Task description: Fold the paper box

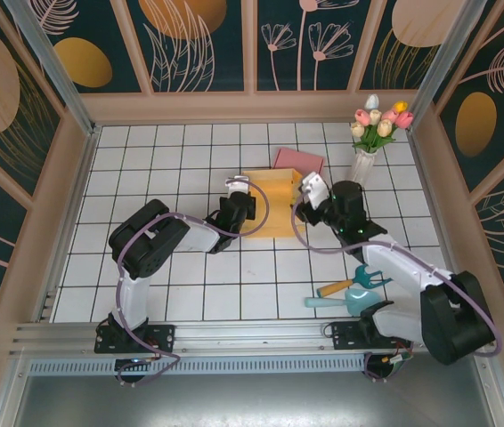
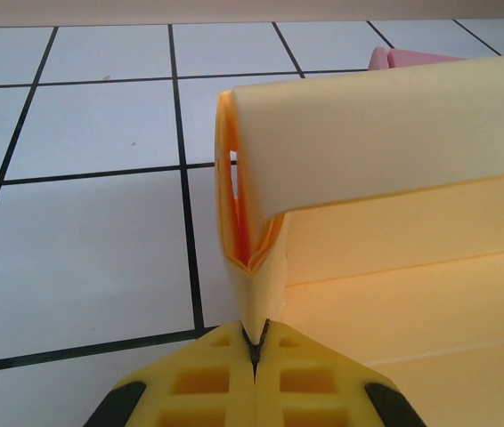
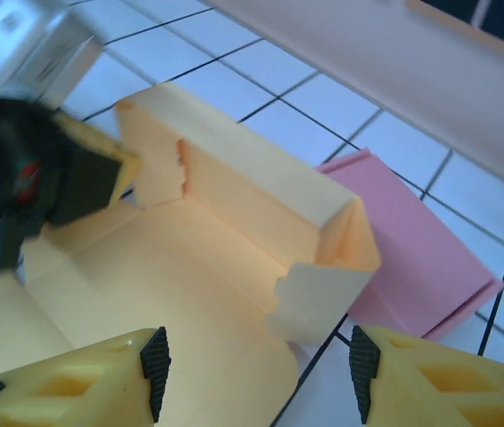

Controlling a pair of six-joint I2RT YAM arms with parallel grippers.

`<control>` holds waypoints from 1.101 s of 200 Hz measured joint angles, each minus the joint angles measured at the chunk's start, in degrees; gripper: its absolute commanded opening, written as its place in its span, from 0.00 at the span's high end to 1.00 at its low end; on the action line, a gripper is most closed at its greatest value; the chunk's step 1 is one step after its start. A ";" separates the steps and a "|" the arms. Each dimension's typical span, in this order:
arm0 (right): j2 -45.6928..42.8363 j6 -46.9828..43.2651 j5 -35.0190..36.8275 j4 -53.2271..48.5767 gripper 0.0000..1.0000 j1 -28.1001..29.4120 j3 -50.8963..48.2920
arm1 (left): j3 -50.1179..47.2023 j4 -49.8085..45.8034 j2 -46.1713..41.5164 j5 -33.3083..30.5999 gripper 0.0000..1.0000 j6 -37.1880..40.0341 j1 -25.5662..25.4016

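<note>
White square tiles with dark grout lines cover the bench (image 1: pixel 145 178). Near its middle, toward the far side, lies the yellow paper box (image 1: pixel 274 213), a thin card sheet only partly folded. Its base lies flat on the tiles. Its far wall stands up as a doubled, rounded fold, and a small notched flap hangs at the right end of that wall. The left end of the wall is tucked into a narrow pleat with a slit showing in it. A pink flat carton (image 1: pixel 298 160) lies just behind the box, at its far right corner.

The left arm (image 1: pixel 158 240) bends at the elbow and reaches in from the left, low over the tiles, bringing the left pincer (image 1: pixel 239 206) to the box's left edge. Its yellow fingers (image 2: pixel 199 382) are pressed together, with the bottom of the pleated corner nipped in the seam between them. The right arm (image 1: pixel 394 262) reaches across from the near right. The right pincer (image 3: pixel 259 374) hangs over the box's right side, its fingers (image 3: pixel 74 387) spread apart with nothing between them.
</note>
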 measured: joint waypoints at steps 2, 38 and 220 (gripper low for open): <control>-0.02 -0.96 -0.35 -0.02 0.40 -0.17 -0.20 | 0.00 0.00 0.00 0.00 1.00 0.02 0.00; 6.47 -15.17 -6.99 -4.59 0.40 -7.78 2.91 | 0.02 -0.02 0.02 0.09 1.00 0.04 0.00; 20.24 -30.56 -21.79 -1.31 0.40 -15.87 8.83 | -11.04 5.51 -2.03 10.05 1.00 4.35 0.48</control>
